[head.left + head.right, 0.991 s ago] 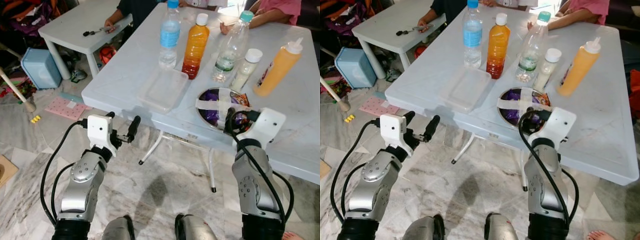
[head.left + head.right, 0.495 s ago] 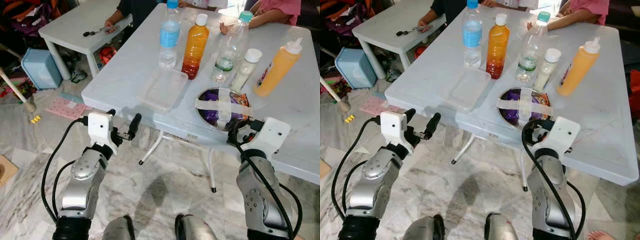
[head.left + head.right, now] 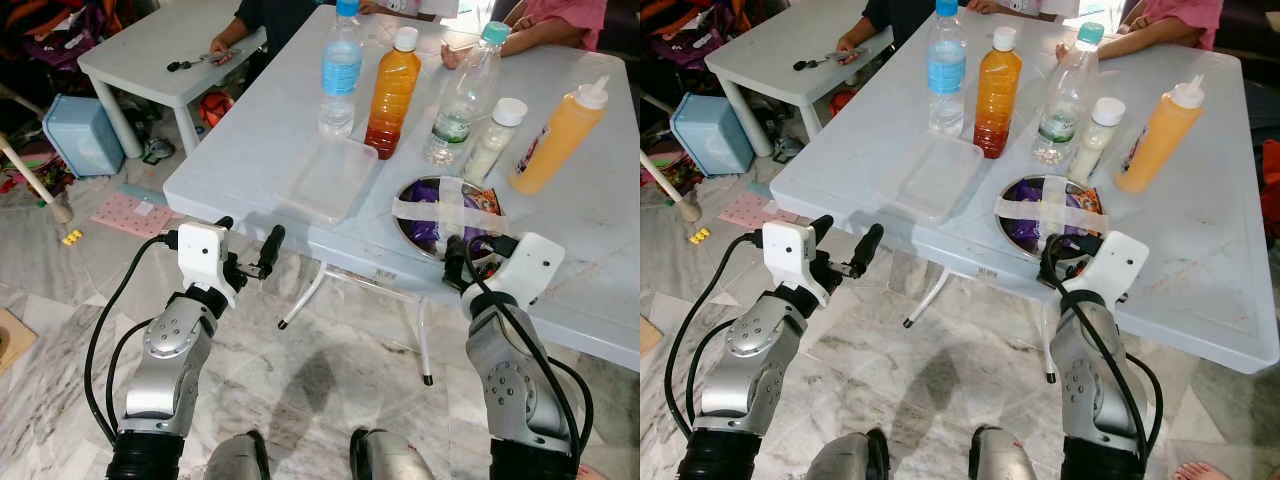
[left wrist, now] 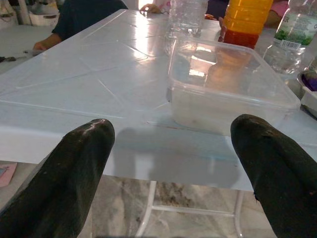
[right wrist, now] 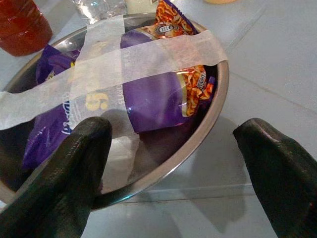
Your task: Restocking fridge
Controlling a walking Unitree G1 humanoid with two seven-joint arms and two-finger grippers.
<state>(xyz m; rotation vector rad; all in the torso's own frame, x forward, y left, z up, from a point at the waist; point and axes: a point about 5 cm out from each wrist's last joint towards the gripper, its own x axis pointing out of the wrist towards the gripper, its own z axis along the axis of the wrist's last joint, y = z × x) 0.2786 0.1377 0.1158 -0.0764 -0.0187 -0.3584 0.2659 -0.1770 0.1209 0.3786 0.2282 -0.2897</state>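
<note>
From the head camera, the left gripper [image 3: 248,255] hangs in front of the near edge of the white folding table [image 3: 250,150], its two black fingers spread apart and empty. Just beyond it on the tabletop lies a clear lidded plastic container [image 3: 328,180]. The right gripper [image 3: 468,250] sits at the table's near edge with its fingers apart, reaching the front rim of a steel bowl [image 3: 447,212] that holds purple snack packets under crossed strips of white tape. Farther past both grippers stands a row: a water bottle with a blue label [image 3: 340,68], an orange juice bottle [image 3: 391,92], a clear bottle with a teal cap [image 3: 462,95], a small white-capped bottle [image 3: 495,138] and an orange squeeze bottle [image 3: 558,137]. Beyond the left gripper, off to its left, a smaller white table [image 3: 160,45] stands, with a person's hand [image 3: 219,44] resting on it.

In the left wrist view, the spread fingers [image 4: 59,183] frame the table edge, and the plastic container [image 4: 228,87] lies ahead between them, apart from both.

In the right wrist view, the open fingers [image 5: 64,173] bracket the bowl's rim [image 5: 218,106]; one finger lies against or just over the rim, the other is apart over bare table. The purple packet [image 5: 153,96] lies straight ahead under the tape [image 5: 133,54].
</note>
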